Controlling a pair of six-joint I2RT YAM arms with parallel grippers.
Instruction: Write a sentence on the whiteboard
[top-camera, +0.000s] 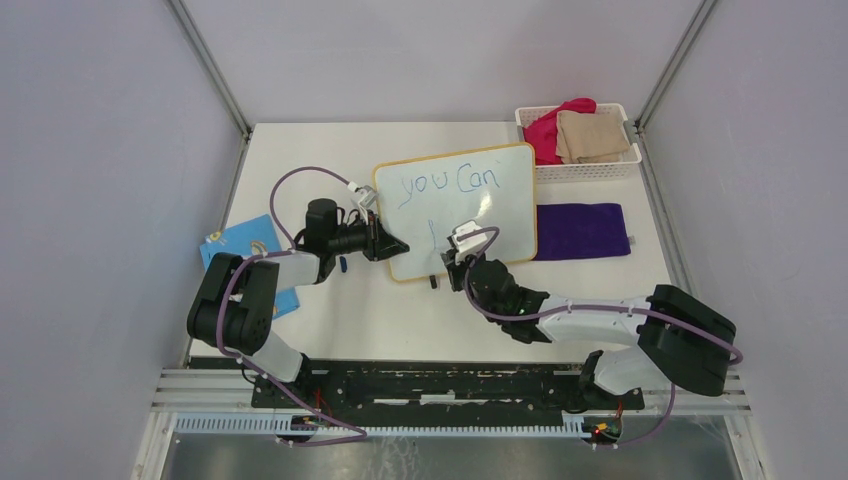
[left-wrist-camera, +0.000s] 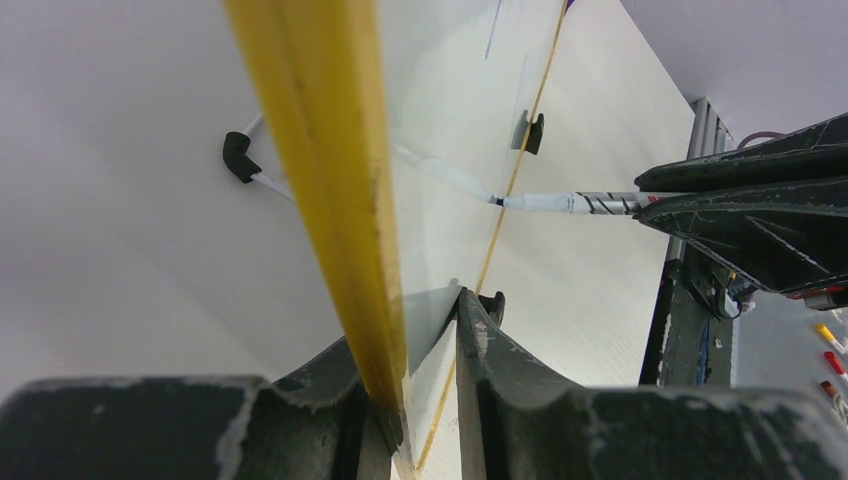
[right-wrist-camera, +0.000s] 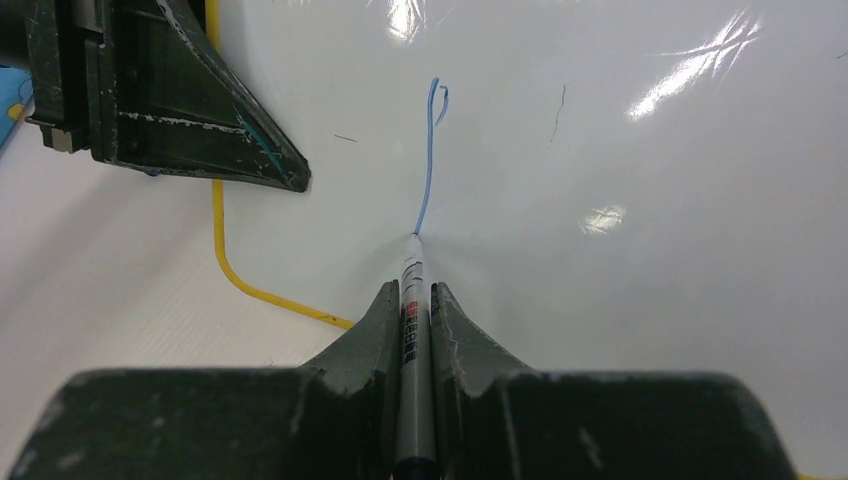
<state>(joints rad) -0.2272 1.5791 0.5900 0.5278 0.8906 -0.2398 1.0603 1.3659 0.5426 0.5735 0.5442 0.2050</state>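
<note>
The whiteboard (top-camera: 500, 215), white with a yellow-orange rim, lies tilted in the middle of the table. It bears the blue words "you Can" (top-camera: 450, 183) and one blue stroke (top-camera: 432, 235) below them. My left gripper (top-camera: 393, 247) is shut on the board's left edge; the left wrist view shows its jaws (left-wrist-camera: 420, 400) clamped over the yellow rim (left-wrist-camera: 330, 180). My right gripper (top-camera: 462, 262) is shut on a marker (right-wrist-camera: 410, 265). The marker's tip touches the board (right-wrist-camera: 600, 150) at the lower end of the blue stroke (right-wrist-camera: 428, 170). The marker also shows in the left wrist view (left-wrist-camera: 560, 203).
A white basket (top-camera: 590, 168) with pink and tan cloths stands at the back right. A purple cloth (top-camera: 582, 230) lies right of the board. A blue card (top-camera: 245, 245) lies at the left edge. A small dark object (top-camera: 343, 264) lies under the left arm.
</note>
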